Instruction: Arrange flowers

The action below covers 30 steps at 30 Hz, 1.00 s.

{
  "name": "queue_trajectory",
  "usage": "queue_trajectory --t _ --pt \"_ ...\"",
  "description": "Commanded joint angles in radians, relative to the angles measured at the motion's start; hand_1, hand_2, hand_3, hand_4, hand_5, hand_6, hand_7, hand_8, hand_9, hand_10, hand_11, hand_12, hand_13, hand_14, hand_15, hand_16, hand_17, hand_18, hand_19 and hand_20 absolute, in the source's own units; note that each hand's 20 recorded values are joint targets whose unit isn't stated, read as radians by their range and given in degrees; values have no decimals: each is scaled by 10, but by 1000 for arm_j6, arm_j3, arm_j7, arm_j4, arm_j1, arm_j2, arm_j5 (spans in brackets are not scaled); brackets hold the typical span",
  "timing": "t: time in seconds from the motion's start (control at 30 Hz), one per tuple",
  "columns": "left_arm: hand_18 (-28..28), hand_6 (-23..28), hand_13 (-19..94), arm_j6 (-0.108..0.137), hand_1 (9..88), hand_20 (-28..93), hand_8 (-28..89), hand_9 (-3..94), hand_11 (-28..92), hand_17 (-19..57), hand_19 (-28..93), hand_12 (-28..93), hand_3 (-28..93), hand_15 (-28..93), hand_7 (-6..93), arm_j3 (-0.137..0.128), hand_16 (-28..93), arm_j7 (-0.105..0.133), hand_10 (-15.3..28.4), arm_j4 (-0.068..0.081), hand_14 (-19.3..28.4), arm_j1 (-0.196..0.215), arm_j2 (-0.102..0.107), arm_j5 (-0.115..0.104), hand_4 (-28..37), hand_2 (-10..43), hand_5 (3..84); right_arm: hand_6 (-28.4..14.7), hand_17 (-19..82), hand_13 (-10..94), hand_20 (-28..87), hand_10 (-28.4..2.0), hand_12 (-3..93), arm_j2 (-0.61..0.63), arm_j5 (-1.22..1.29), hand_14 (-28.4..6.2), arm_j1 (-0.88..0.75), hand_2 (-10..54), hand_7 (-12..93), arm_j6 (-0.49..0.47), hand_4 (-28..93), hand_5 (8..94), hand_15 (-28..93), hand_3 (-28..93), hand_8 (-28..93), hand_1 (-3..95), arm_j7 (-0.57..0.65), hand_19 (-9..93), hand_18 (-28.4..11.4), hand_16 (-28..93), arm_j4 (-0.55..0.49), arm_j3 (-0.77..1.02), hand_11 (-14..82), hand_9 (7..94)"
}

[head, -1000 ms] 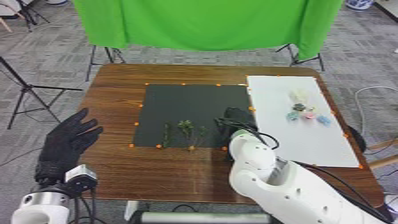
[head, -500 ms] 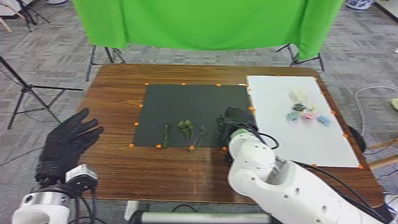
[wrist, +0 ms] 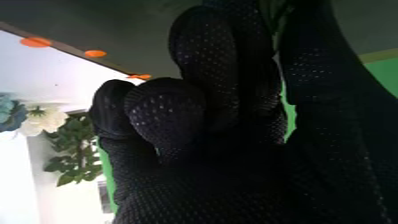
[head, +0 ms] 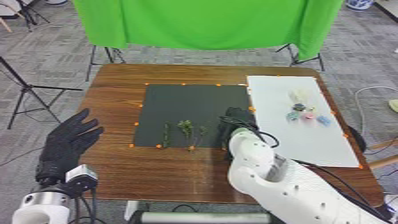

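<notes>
We take this for a robotics lab or test room: two white robot arms reach over a brown wooden worktop, where small orange markers line a black mat and a white sheet. On the far side we see a bright green cloth backdrop, with black metal tripods standing on grey patterned carpet.

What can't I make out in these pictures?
- Whether the right hand holds anything: its own glove blocks the right wrist view.
- The rest of the blue flower: cut off by the edge, right wrist view.
- The pink flower's petals: too small, head view.
</notes>
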Motion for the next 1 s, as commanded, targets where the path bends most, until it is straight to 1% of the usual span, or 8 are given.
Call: queue_trajectory --t 0.03,0.13,0.2,0.3,0.4,0.73,0.87,1.0 --pt "228 99 253 2 247 -60 -104 343 283 -80 619 88 807 494 148 3 -101 -10 206 -3 265 18 -10 3 -207 83 362 -35 438 813 507 -149 210 16 -10 -109 14 -95 217 -4 -263 892 778 813 84 383 17 932 -284 167 12 2 487 868" --pt "228 98 253 4 247 -60 -105 343 283 -80 619 89 807 494 147 3 -101 -7 205 -4 265 20 -9 4 -207 82 361 -36 437 810 505 -151 209 14 -13 -111 11 -95 216 -4 -262 889 780 815 66 372 15 932 -284 165 6 5 490 863" --pt "229 98 253 1 247 -60 -105 343 284 -80 619 89 807 493 148 2 -100 -9 205 -3 265 17 -11 3 -208 82 360 -36 437 808 506 -151 209 10 -15 -111 3 -95 216 -11 -262 888 782 816 57 366 10 932 -284 165 1 14 491 860" --pt "229 98 254 -4 246 -61 -105 343 284 -80 619 88 804 493 148 0 -101 -14 206 -4 265 16 -15 10 -210 85 360 -34 436 805 511 -153 206 14 -10 -111 1 -95 222 1 -258 887 785 817 17 354 -1 932 -284 164 -3 14 496 855" --pt "229 98 254 -5 244 -61 -105 343 283 -80 619 88 803 493 148 1 -100 -16 205 -5 265 18 -17 9 -211 87 360 -40 426 785 513 -162 207 20 -19 -115 -1 -94 237 17 -244 868 792 817 -97 326 0 932 -284 162 -10 10 501 830" --pt "229 98 253 3 243 -61 -105 343 284 -80 620 88 803 492 149 1 -101 -9 206 -6 265 27 -17 8 -214 88 359 -55 414 763 498 -177 203 24 -42 -121 -22 -84 242 20 -246 835 799 804 -107 285 -30 932 -284 153 -54 58 514 795" --pt "229 98 253 -3 243 -61 -105 344 283 -80 620 88 803 493 149 1 -100 -13 206 -5 265 27 -18 8 -214 88 359 -59 412 759 493 -183 201 24 -41 -125 -23 -72 239 6 -241 833 802 802 -107 270 -32 932 -284 150 -60 72 516 786" --pt "229 99 253 6 244 -62 -105 344 284 -80 620 88 800 493 149 6 -100 2 206 -6 265 31 -11 4 -215 90 359 -62 409 756 489 -188 200 50 -39 -127 -13 -70 235 27 -238 830 803 803 -107 266 -32 932 -284 148 -67 82 517 781"
